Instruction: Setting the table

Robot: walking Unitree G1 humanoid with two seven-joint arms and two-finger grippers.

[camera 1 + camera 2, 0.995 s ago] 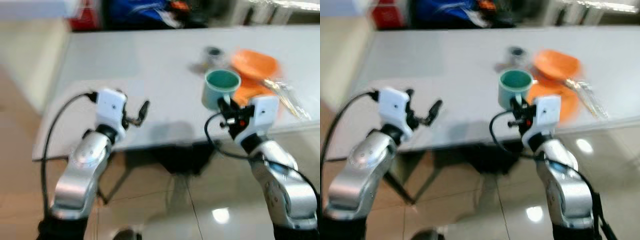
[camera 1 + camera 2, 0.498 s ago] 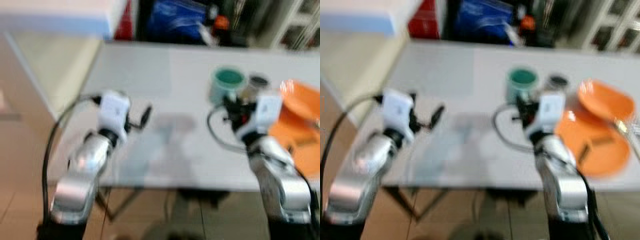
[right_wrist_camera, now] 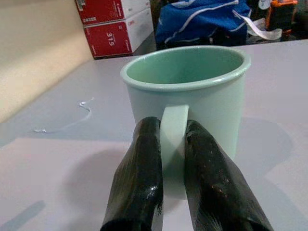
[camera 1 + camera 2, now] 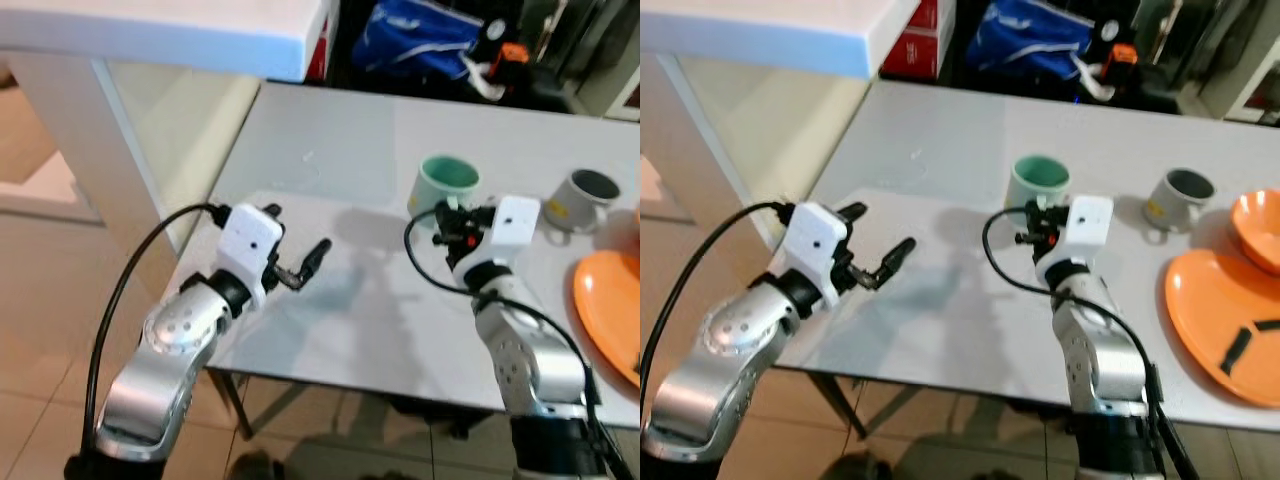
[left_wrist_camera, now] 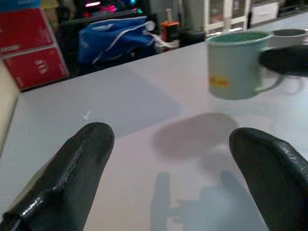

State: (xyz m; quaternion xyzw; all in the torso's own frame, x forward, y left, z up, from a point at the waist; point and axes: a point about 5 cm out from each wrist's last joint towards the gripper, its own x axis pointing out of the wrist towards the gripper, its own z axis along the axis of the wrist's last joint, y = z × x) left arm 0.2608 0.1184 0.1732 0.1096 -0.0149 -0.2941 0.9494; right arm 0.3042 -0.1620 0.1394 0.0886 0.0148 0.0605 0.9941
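Reading what print there is: the red boxes [image 3: 111, 24] beyond the table carry "315" in white print, and the green mug [image 3: 187, 96] wears a small yellow mark on its side, seen from the left wrist, too blurred to read. The grey mug [image 4: 1176, 200] has a yellowish patch too, also unreadable.

Now the right gripper [image 3: 172, 159]: its two black fingers [image 3: 139, 178] are pinched tight on the green mug's handle, one on each side, and the mug hangs upright above the grey table [image 4: 330, 150], casting a shadow on the surface below it. It sits toward the middle of the table, with the grey mug well off to its right and the orange plate [image 4: 1225, 320] nearer the robot on that side, dark strips lying on it. An orange bowl [image 4: 1258, 215] peeks in at the edge, just beyond the plate.

The left gripper [image 4: 298, 265] hovers over the table's near left part, fingers spread wide, holding nothing.

A blue bag [image 4: 425, 40] lies behind the table.
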